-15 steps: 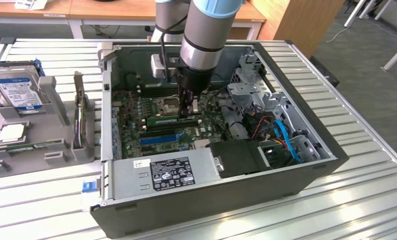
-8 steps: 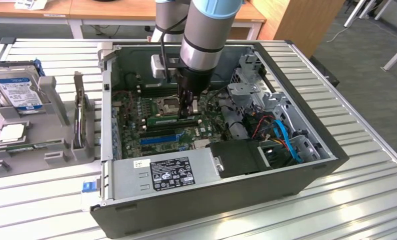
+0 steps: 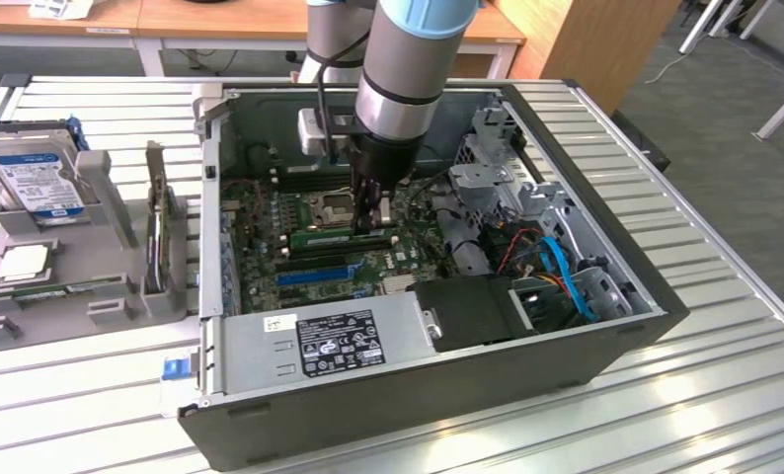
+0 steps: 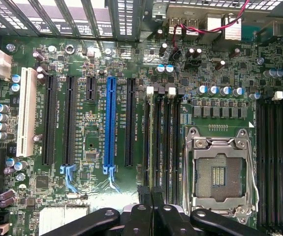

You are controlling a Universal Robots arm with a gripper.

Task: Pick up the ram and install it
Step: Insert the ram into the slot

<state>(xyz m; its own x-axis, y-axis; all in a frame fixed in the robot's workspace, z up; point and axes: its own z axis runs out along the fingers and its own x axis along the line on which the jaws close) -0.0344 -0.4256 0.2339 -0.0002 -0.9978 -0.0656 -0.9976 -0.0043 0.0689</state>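
1 flat green ram [image 3: 337, 238] beneath closed claw [image 3: 373, 219] (slim, black).

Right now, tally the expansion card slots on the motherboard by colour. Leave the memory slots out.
White card slot: 1
Blue card slot: 1
Black card slots: 4, one of them short
Total: 6
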